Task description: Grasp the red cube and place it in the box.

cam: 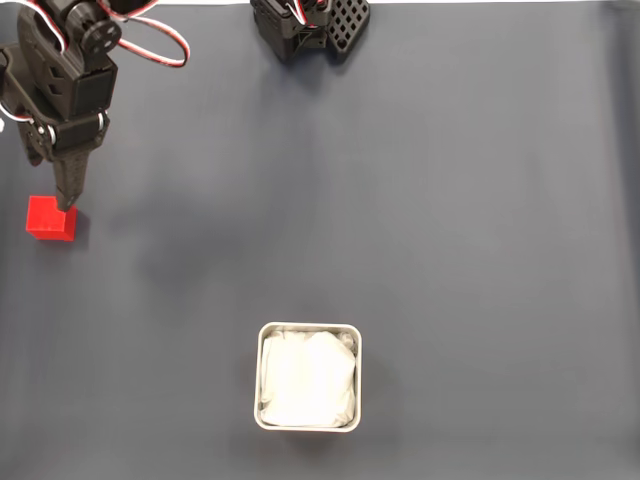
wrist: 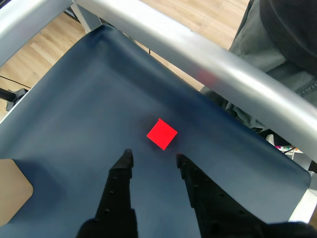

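The red cube [cam: 50, 217] rests on the dark blue mat at the far left of the fixed view. In the wrist view the red cube [wrist: 162, 133] lies just beyond the fingertips. My gripper [cam: 66, 203] hangs over the cube's upper right edge, pointing down. Seen from the wrist, the gripper [wrist: 153, 156] is open, its two black fingers spread with nothing between them. The box [cam: 309, 376], a square metal tin with a silver rim and white lining, stands near the mat's bottom centre.
A black arm base [cam: 310, 25] sits at the top centre of the mat. In the wrist view a silver metal rail [wrist: 198, 59] frames the mat's far edge, and a person's clothing [wrist: 277, 44] shows behind it.
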Available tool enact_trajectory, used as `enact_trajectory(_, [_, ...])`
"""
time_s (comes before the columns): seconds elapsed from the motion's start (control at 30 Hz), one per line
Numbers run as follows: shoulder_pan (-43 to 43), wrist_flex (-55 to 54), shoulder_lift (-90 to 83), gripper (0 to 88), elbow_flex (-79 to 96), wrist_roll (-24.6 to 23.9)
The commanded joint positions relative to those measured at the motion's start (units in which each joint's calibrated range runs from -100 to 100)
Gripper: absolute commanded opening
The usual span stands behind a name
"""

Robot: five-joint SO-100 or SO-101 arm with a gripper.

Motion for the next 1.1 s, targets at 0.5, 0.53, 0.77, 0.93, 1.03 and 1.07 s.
enact_trajectory(0.5, [2.0,-10.7,1.2,29.9,6.7,1.8])
enact_trajectory(0.53, [2.1,-11.0,1.5,30.3,6.7,1.8])
enact_trajectory(0.77, [2.3,-12.7,3.8,32.4,6.8,1.9])
enact_trajectory(0.93, [2.3,-14.8,5.0,33.1,8.1,2.2])
enact_trajectory(1.03, [2.3,-17.2,5.6,33.7,9.7,2.5])
enact_trajectory(1.07, [2.3,-17.9,5.9,33.8,10.0,2.6])
